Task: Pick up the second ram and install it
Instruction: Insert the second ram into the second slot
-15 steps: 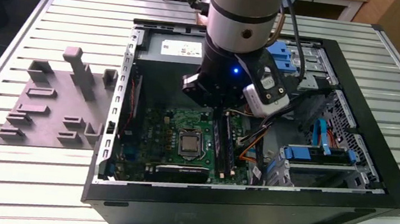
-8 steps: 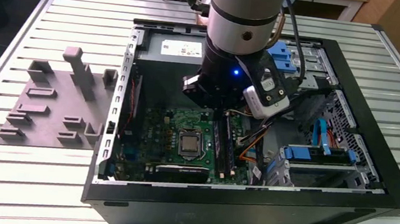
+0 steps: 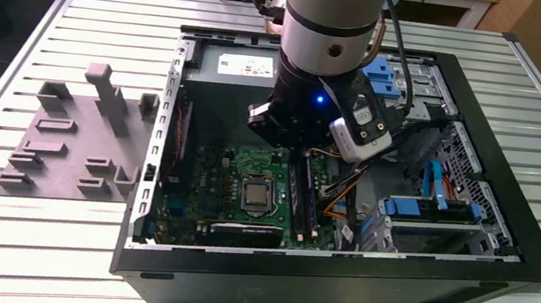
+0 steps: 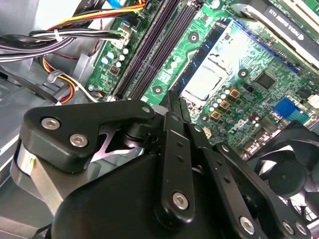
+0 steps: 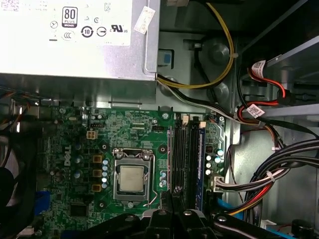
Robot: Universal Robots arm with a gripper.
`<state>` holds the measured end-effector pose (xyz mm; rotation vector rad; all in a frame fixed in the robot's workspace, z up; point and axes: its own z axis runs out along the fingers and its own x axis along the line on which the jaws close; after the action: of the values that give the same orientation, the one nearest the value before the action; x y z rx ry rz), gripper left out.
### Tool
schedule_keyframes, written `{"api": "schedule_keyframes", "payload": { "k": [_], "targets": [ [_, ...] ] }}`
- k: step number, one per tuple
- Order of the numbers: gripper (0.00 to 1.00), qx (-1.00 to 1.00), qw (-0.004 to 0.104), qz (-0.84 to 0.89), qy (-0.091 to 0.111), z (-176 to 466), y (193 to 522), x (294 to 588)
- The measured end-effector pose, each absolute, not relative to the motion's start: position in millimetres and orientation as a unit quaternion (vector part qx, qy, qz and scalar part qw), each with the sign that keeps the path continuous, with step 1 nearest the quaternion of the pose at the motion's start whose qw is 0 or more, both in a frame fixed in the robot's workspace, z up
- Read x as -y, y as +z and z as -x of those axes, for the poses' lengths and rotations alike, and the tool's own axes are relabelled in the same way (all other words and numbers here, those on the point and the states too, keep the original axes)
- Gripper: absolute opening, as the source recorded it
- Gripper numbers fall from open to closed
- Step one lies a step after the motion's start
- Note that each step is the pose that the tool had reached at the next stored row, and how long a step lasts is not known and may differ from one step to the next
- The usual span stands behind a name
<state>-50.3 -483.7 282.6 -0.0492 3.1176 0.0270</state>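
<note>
Held edge-up in the gripper, the ram is showing in the first wrist view as a thin blue strip on the side nearest the cables. It is hard to make out, and whether this is the first or the second stick cannot be told. In the second wrist view the slots are reading as dark parallel lines, with a stick clearly separable from them.

The gripper is hovering just beside the near end of the slots, its fingers pressed together with the ram between them. In the first wrist view the gripper is being cut off by the frame edge. In the exterior view the gripper's fingertips are being hidden by its body, so contact with the board cannot be judged.

The open case is lying on its side and holding the green motherboard, on which the socket is sitting just beside the slots. It is also holding a grey power supply, the cables along one wall, a black fan that is partly cut off, and blue brackets toward the exterior view's right.

Outside the case, at the exterior view's left, a grey tray with raised blocks is resting on the slatted table.
</note>
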Motion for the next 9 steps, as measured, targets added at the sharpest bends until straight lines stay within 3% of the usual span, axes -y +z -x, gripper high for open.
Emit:
{"api": "schedule_keyframes", "payload": {
  "k": [9],
  "targets": [
    [0.11, -1.000, 0.012, 0.013, 0.009, 49.2, 280.3, 484.3]
  ]
}}
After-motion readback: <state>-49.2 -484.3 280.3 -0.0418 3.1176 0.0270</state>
